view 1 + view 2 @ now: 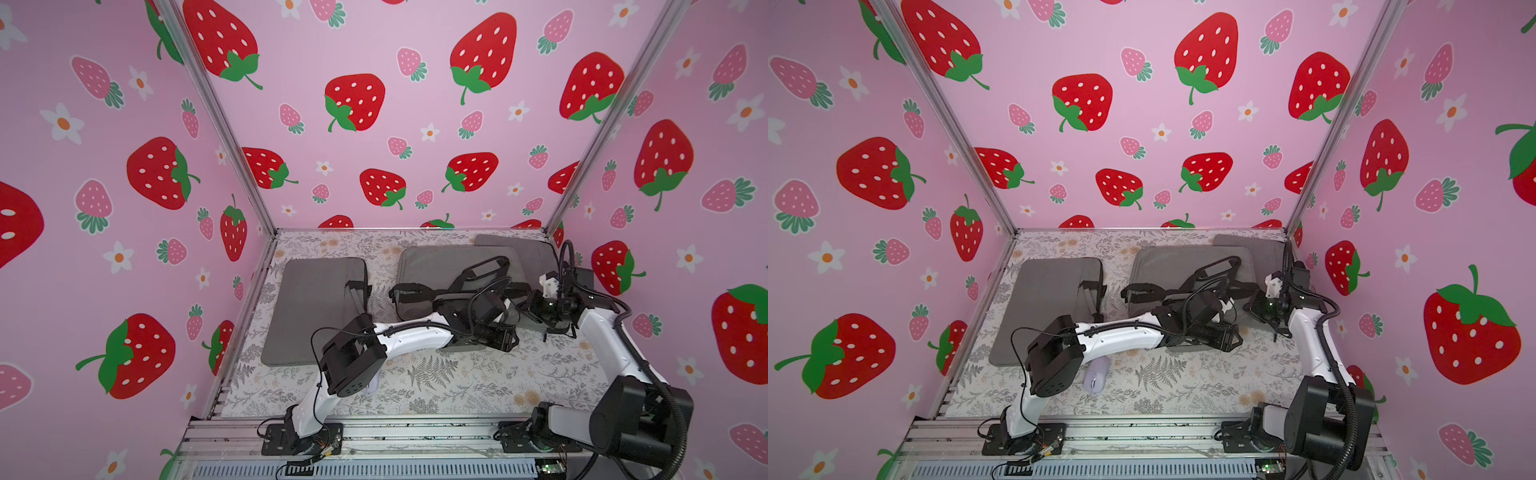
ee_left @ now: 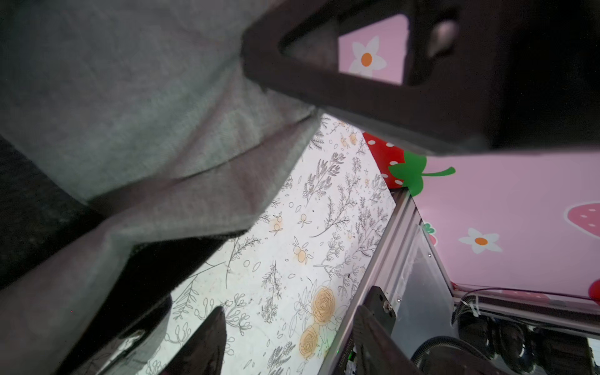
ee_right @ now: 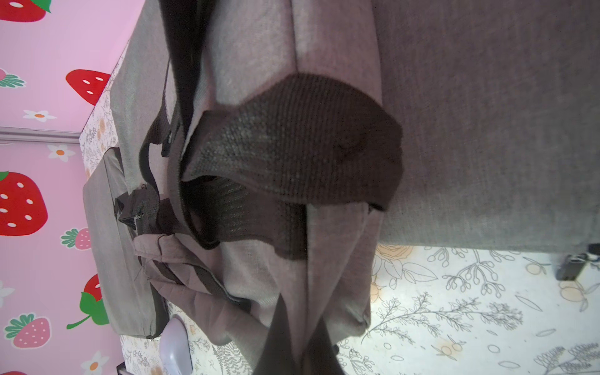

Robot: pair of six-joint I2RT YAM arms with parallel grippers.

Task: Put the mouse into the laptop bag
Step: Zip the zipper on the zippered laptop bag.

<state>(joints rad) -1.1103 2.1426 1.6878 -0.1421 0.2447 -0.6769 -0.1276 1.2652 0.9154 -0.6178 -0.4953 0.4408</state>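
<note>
The grey laptop bag (image 1: 436,266) with black straps lies mid-table, also in the other top view (image 1: 1167,262). In the right wrist view my right gripper (image 3: 300,311) is shut on a fold of the bag's grey fabric (image 3: 324,259), and a black mesh-lined pocket (image 3: 292,146) gapes above it. The lavender mouse (image 1: 1096,376) rests on the cloth near the table's front, under my left arm's elbow; it also shows as the mouse (image 3: 175,350) in the right wrist view. My left gripper (image 2: 289,311) is open beside the bag's front edge, with only tablecloth between its fingers.
A second grey sleeve (image 1: 311,307) lies at the left and a third grey bag (image 1: 511,245) at the back right corner. Strawberry-patterned walls enclose three sides. An aluminium rail (image 1: 374,432) with both arm bases runs along the front edge.
</note>
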